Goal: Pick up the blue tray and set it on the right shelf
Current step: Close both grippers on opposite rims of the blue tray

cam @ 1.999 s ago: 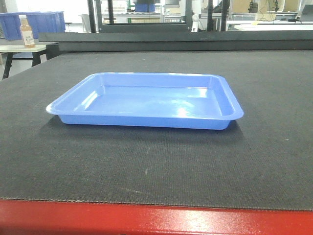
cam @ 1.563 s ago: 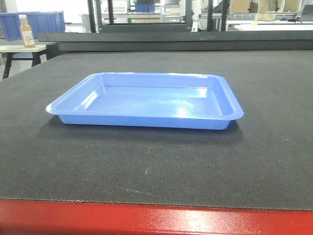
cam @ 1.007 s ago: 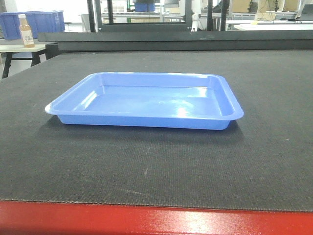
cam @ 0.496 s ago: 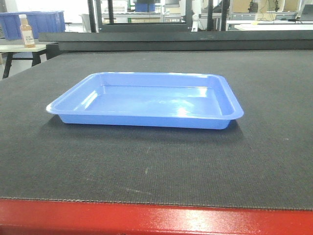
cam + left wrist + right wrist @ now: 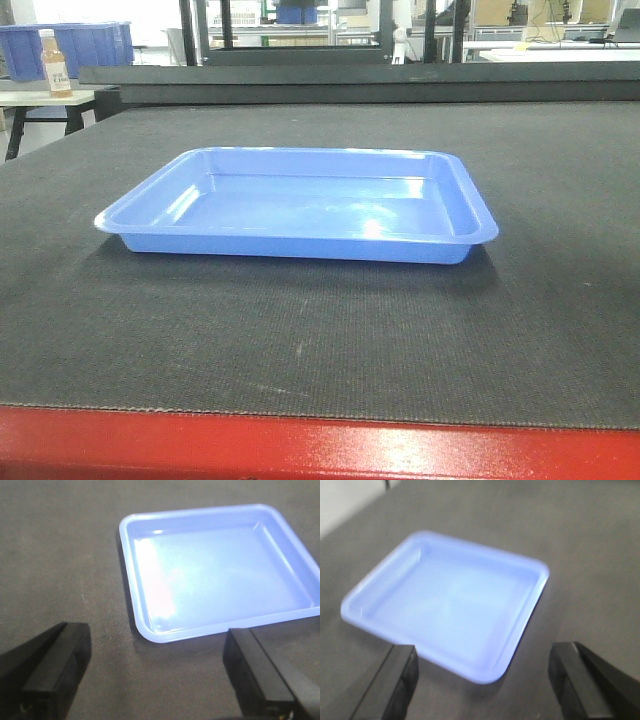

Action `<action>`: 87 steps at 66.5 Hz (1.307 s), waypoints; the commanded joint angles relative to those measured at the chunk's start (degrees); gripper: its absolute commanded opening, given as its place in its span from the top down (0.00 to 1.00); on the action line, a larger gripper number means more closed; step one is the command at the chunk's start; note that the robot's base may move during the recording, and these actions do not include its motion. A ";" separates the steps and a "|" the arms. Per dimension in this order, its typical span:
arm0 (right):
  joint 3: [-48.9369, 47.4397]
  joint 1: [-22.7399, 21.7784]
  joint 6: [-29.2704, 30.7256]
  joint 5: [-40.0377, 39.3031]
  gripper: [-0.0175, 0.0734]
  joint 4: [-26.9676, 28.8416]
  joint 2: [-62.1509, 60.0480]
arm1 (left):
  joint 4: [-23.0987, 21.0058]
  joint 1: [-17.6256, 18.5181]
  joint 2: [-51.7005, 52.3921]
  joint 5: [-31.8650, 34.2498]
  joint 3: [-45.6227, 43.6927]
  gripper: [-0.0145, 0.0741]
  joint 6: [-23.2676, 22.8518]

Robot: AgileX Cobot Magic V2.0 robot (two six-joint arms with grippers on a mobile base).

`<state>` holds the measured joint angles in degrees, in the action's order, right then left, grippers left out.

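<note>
The blue tray [image 5: 300, 205] lies flat and empty on the dark mat [image 5: 300, 340] of the red-edged table. It also shows in the left wrist view [image 5: 215, 575] and in the right wrist view [image 5: 450, 597]. My left gripper [image 5: 157, 672] is open and empty, hovering above the mat just short of the tray's near left corner. My right gripper [image 5: 482, 680] is open and empty, hovering above the mat short of the tray's near right corner. Neither gripper shows in the front view. The right shelf is out of view.
The table's red front edge [image 5: 300, 450] runs along the bottom. A bottle [image 5: 53, 65] stands on a side table at the far left, with dark-blue bins [image 5: 80, 45] behind it. Black frames and benches stand at the back.
</note>
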<state>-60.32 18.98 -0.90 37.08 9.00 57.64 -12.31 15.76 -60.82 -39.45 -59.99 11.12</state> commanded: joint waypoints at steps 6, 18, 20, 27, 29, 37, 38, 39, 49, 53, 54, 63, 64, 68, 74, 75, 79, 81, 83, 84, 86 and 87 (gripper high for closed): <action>-12.54 0.29 -0.60 7.67 0.11 -2.19 14.87 | -0.85 0.26 -12.08 -2.57 -12.76 0.32 -0.94; -25.02 0.41 -13.12 16.67 0.11 -9.00 29.14 | 6.03 0.26 -24.46 -8.13 -23.88 0.32 -9.55; -26.80 0.41 -14.47 17.96 0.11 -10.44 30.93 | 7.40 0.26 -26.13 -9.34 -25.57 0.32 -11.12; -33.40 0.47 -18.07 20.43 0.11 -12.40 37.32 | 10.89 0.38 -32.52 -14.78 -31.98 0.32 -13.73; -34.78 0.47 -18.15 20.58 0.11 -12.46 38.66 | 10.87 0.38 -33.98 -15.87 -33.45 0.32 -13.73; -38.87 0.41 -18.15 19.80 0.11 -12.40 43.13 | 10.37 0.63 -39.39 -18.08 -38.84 0.32 -13.73; -39.06 0.41 -18.15 19.53 0.11 -12.40 43.51 | 10.37 0.77 -39.91 -18.18 -39.35 0.32 -13.73; -39.23 0.41 -18.15 19.26 0.11 -12.40 44.05 | 10.37 0.78 -40.44 -18.29 -39.85 0.32 -13.73; -39.48 -0.28 -18.19 16.56 0.11 -12.27 47.49 | 10.37 1.96 -45.86 -18.88 -44.93 0.32 -13.73; -39.48 -0.58 -18.19 15.81 0.11 -12.27 48.62 | 10.37 2.04 -47.61 -19.16 -46.50 0.32 -13.73; -39.48 -0.65 -18.19 15.73 0.11 -12.27 48.88 | 10.37 2.04 -48.17 -19.16 -46.76 0.32 -13.73; -39.48 -0.94 -19.10 15.81 0.11 -12.22 51.12 | 10.37 2.08 -51.07 -19.16 -47.64 0.32 -13.73; -39.48 -0.98 -19.43 15.81 0.11 -12.22 51.35 | 10.37 2.08 -51.36 -19.16 -47.64 0.32 -13.73; -39.48 -1.13 -20.57 15.77 0.11 -12.21 52.28 | 10.37 1.98 -52.39 -19.16 -47.64 0.32 -13.73; -39.48 -1.18 -20.96 15.15 0.11 -12.16 53.53 | 10.25 1.98 -54.35 -19.16 -47.64 0.32 -13.73; -39.48 -1.18 -20.96 15.03 0.11 -12.16 53.76 | 10.25 1.98 -54.52 -19.16 -47.64 0.32 -13.73; -39.48 -1.18 -20.96 14.75 0.11 -12.06 54.39 | 9.89 1.98 -55.35 -19.03 -47.64 0.32 -13.87; -39.48 -1.18 -20.96 14.75 0.11 -12.06 54.77 | 9.14 1.98 -55.78 -18.82 -47.64 0.32 -13.87; -39.48 -1.18 -20.96 14.75 0.11 -12.06 55.13 | 8.97 1.98 -56.27 -18.82 -47.64 0.32 -13.87; -39.48 -1.18 -20.96 14.75 0.11 -12.06 55.32 | 8.81 1.98 -56.42 -18.82 -47.64 0.32 -13.87; -39.48 -1.18 -20.96 14.82 0.11 -12.06 55.80 | 8.81 1.98 -56.95 -18.82 -47.64 0.32 -13.87; -39.48 -1.18 -20.96 14.82 0.11 -12.06 55.95 | 8.81 1.98 -57.16 -18.82 -47.64 0.32 -13.87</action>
<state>-97.73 18.28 -21.63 53.87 -2.35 115.93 -2.50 17.56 -120.40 -60.08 -105.64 -2.17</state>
